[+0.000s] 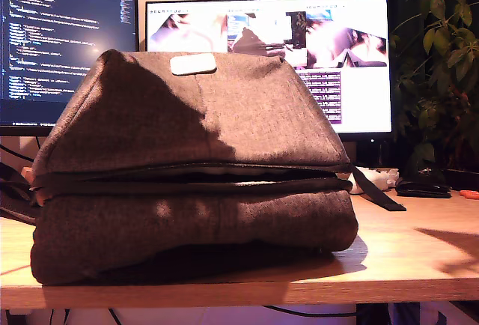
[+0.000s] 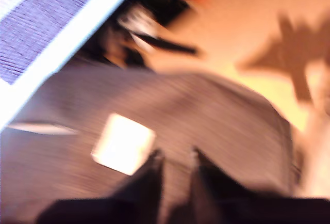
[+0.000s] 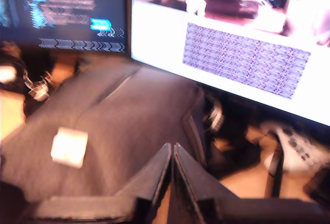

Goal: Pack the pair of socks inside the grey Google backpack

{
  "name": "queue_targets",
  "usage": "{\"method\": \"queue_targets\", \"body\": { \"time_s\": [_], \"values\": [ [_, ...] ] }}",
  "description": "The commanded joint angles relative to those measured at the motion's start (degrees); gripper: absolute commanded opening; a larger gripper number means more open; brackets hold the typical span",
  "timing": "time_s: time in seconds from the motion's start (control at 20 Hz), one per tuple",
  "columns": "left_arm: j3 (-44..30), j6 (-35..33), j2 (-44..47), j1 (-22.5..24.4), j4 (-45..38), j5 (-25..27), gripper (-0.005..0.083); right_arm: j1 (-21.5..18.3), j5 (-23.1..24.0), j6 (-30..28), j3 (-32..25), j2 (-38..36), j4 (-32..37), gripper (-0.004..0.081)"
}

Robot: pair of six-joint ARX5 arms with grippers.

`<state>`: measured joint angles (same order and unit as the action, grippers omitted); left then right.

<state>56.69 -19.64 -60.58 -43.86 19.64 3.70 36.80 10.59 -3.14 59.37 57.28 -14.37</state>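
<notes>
Exterior view, left to right: dark code monitor (image 1: 67,40) at the back left, grey Google backpack (image 1: 194,168) filling the middle of the wooden tabletop (image 1: 419,257), bright second monitor (image 1: 314,48) behind it, leafy plant (image 1: 445,63) at the right edge. Backpack lies on its side, white patch (image 1: 193,64) near its top. Its zipper mouth faces the camera and gapes as a thin slit, something pale showing inside; can't tell what it is. Pair of socks not identifiable in any view. A black strap (image 1: 378,190) trails off the backpack's right side onto the tabletop.

My first hand (image 2: 174,164) hovers above the grey fabric just beside the patch (image 2: 124,142); fingers slightly apart, nothing between them, view blurred.

My second hand (image 3: 172,154) is above the backpack's edge, fingertips pressed together, empty.
</notes>
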Motion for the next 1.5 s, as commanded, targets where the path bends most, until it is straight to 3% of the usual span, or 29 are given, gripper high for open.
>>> {"method": "queue_targets", "body": {
  "time_s": [0.0, 0.3, 0.55, 0.75, 0.9, 1.05, 1.45],
  "values": [
    [0.5, 0.5, -0.7, 3.0, -4.4, -1.0, -0.0019, -3.6, -4.2, -0.1, 0.5, 3.8, 4.3, -0.001],
    [0.4, 3.6, -0.7, 17.3, -12.0, -6.8, -0.0019, -16.2, -12.3, 0.0, 0.5, 12.3, 22.6, -0.001],
    [-0.2, 7.4, -0.7, 27.2, -12.6, -10.0, -0.0019, -27.8, -16.8, 0.0, 0.5, 12.5, 22.5, -0.001],
    [-3.1, 9.0, -0.4, 30.7, -13.8, -10.1, -0.0019, -34.2, -19.2, -0.1, -0.4, 12.3, 21.3, -0.001],
    [-7.3, 11.2, 0.1, 32.6, -16.9, -10.5, -0.0019, -37.7, -19.6, -0.3, -3.8, 10.8, 21.6, -0.001],
    [-12.6, 12.8, 1.9, 33.4, -19.9, -10.8, -0.0019, -39.7, -19.7, 0.3, -10.7, 8.0, 24.9, -0.001],
    [-27.4, 18.6, 13.9, 34.0, -24.0, -9.1, -0.0019, -39.7, -19.4, 7.7, -32.3, -6.6, 31.3, -0.001]
  ]
}}
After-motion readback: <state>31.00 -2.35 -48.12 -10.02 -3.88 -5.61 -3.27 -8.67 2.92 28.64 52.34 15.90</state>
